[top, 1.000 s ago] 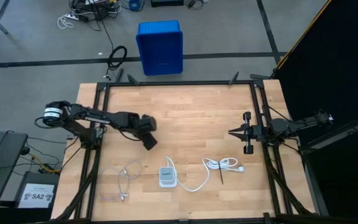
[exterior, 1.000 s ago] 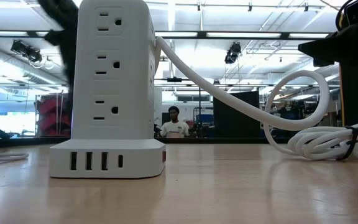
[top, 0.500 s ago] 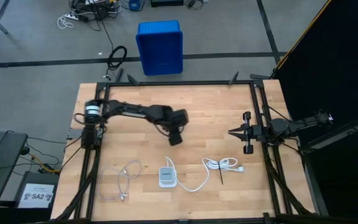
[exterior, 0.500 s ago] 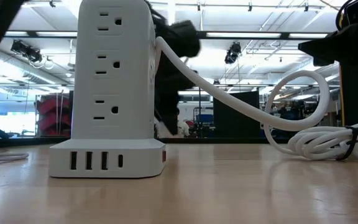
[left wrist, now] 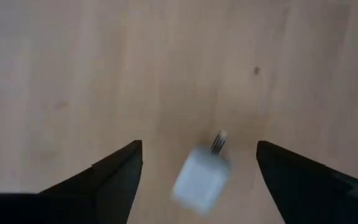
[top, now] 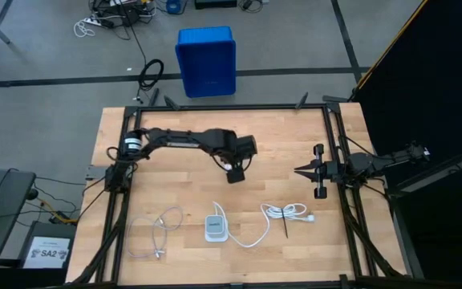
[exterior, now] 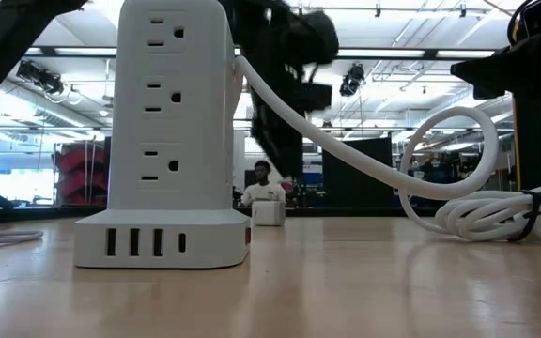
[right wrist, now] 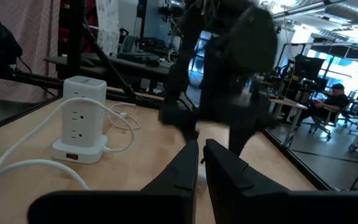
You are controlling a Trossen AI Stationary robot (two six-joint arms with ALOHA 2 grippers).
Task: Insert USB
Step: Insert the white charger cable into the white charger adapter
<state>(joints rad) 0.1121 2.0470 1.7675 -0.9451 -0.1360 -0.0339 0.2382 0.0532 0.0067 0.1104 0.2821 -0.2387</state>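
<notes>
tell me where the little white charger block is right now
In the high view the charger block lies mid-table under the open left gripper, behind the power strip; the left wrist view shows it between the fingers.

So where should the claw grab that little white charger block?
Probably by its two flat sides, coming straight down from above. The charger block lies on the table with its metal prong poking out one end, so stay off that end. The open left claw hangs right over it.

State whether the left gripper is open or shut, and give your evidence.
Open. In the left wrist view its fingers stand wide apart, with a small white charger block lying free on the table between them.
</notes>
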